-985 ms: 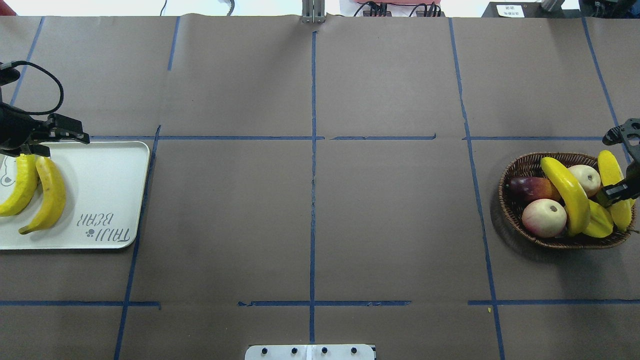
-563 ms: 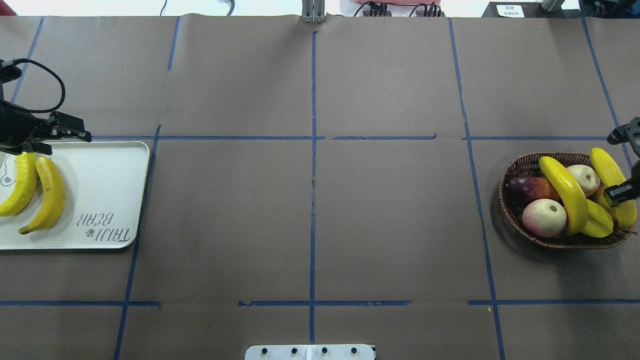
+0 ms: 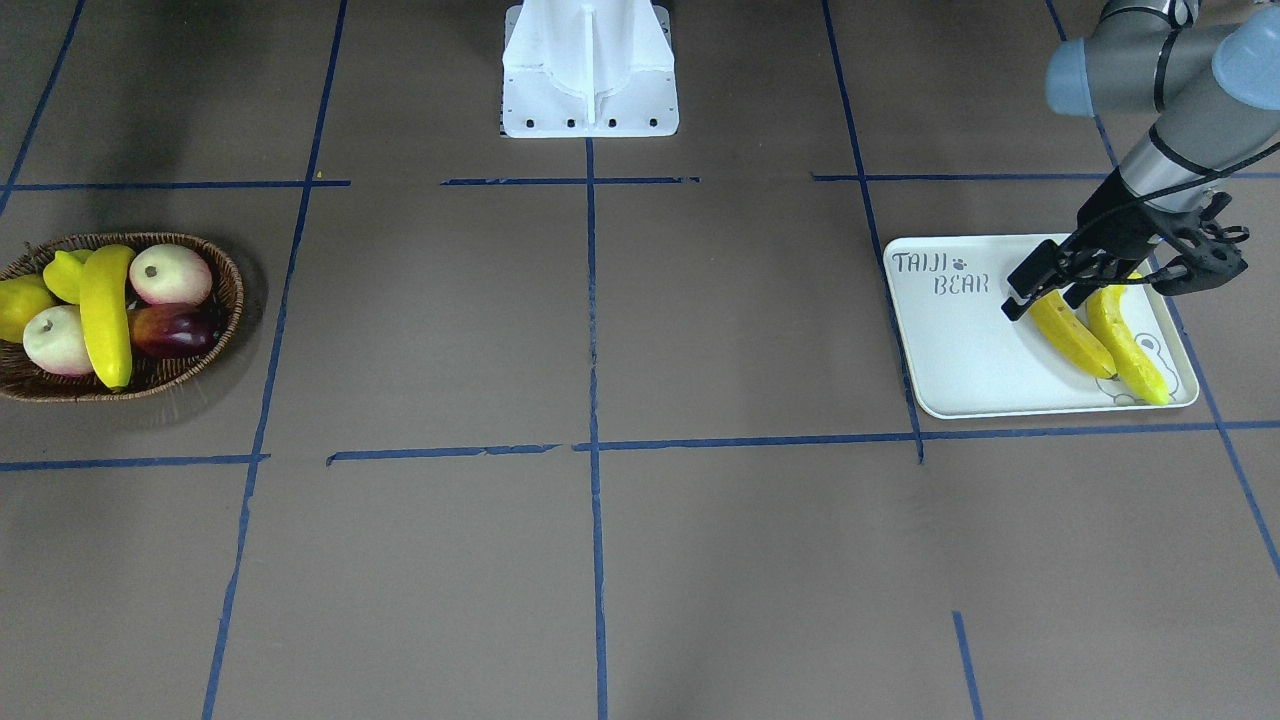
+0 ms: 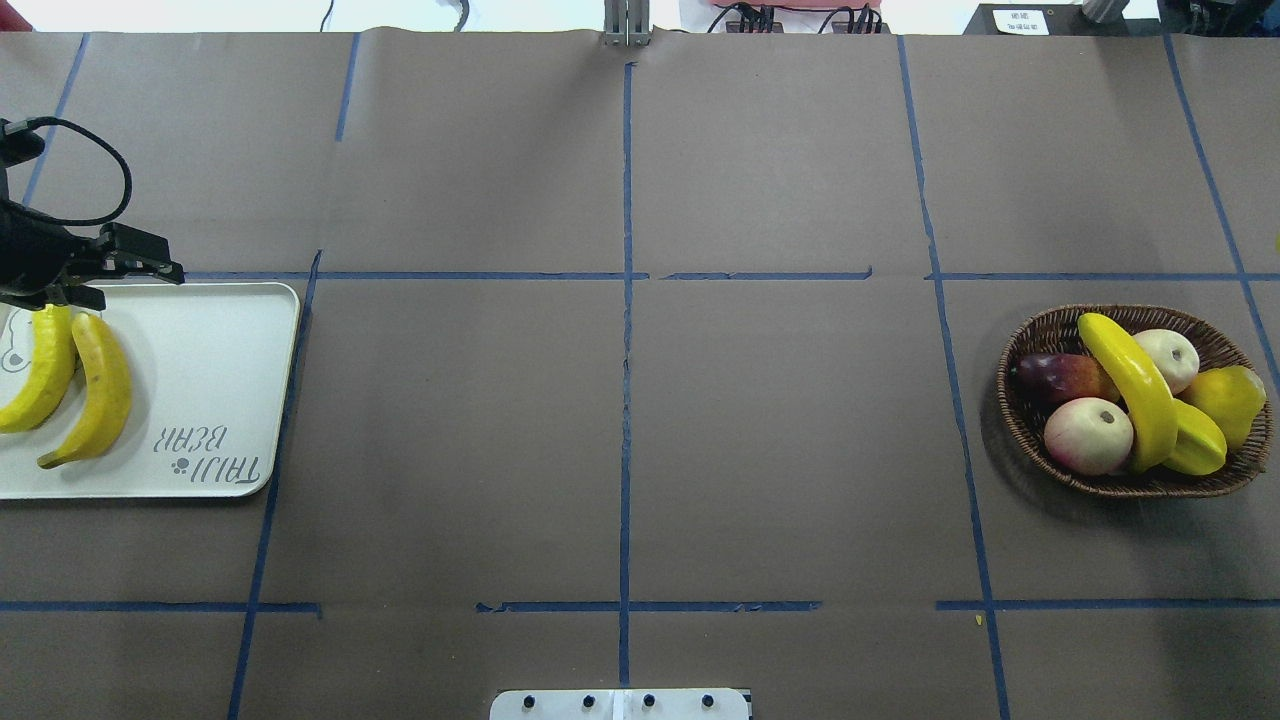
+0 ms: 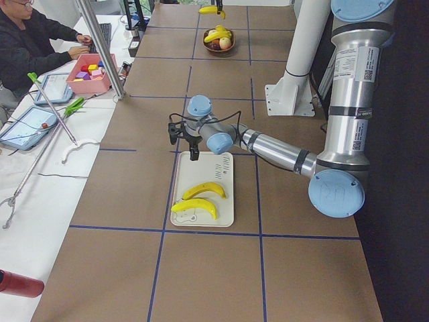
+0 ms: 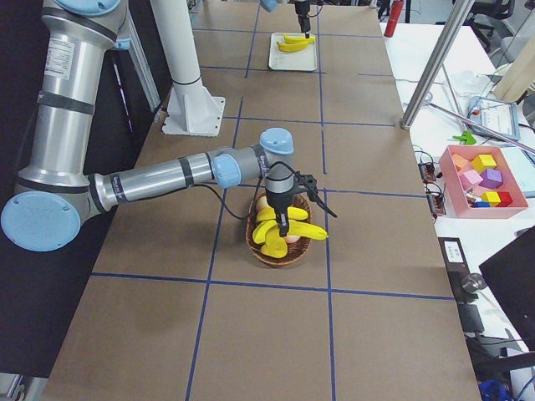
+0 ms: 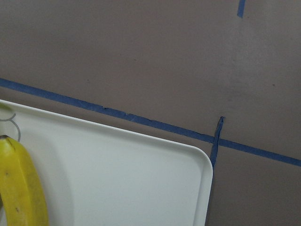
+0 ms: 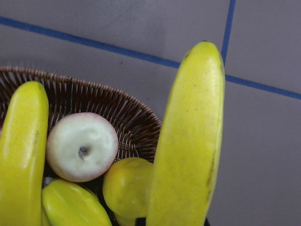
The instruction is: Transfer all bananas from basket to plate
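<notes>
A: Fingers of the left gripper [image 3: 1038,305] hang spread and empty over the plate [image 3: 950,350] in the front view. Just below them two bananas [image 3: 1072,340] lie side by side, long axes running far to near.

B: And the basket [image 3: 238,290]?

A: It sits far left. One basket banana [image 3: 105,310] lies across the round fruit [image 3: 170,275], tip toward the near rim.

B: Overhead?

A: That banana slants across the basket, at the right. The right gripper is out of view.

B: The side views?

A: From the left end, a lifted banana [image 5: 210,10] hangs roughly level, well above the basket. From the right end it sits at the right gripper [image 6: 282,230], tip pointing right.

B: The wrist cameras?

A: The left one shows only a plate corner and one banana's end. In the right one the lifted banana runs up the view, tip past the rim over the table [image 8: 263,141]. Only a dark sliver of that gripper shows. I judge it clamped near the banana's lower end.

B: Risks?

A: Held so near one end, the glossy skin may swing or slip during the long carry. Set down on the pair, it could roll off the plate. Pulling the basket banana may tumble the round fruit.
</notes>
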### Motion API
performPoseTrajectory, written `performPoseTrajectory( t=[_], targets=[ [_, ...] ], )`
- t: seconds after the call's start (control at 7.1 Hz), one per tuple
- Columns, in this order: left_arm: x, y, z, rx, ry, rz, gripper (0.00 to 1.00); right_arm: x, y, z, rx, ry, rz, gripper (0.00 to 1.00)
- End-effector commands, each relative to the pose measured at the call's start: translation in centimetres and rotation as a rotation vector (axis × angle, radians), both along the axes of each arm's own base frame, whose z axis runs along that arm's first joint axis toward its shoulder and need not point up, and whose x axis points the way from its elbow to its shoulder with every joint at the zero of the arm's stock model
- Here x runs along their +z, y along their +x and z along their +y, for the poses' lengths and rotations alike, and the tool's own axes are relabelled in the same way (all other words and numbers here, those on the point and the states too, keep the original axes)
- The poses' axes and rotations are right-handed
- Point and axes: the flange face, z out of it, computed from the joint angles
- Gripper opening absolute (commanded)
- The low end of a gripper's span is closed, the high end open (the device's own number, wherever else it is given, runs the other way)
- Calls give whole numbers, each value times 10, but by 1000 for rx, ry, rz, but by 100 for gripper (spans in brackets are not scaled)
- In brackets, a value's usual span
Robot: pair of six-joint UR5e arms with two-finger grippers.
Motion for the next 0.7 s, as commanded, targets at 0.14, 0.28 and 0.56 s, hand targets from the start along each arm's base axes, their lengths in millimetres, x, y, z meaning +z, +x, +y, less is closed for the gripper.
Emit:
performPoseTrajectory(
  t=[0.14, 0.28, 0.56],
  targets=[
    [-7, 3, -1, 6, 6, 14, 100, -108, -33, -35, 16, -47, -376, 0],
    [-19, 4, -2, -38, -30, 51, 100, -154, -55, -52, 35, -99, -478, 1],
    [-102, 25, -16, -152, -88, 255, 100, -260, -136, -62, -15, -75, -594, 1]
  ],
)
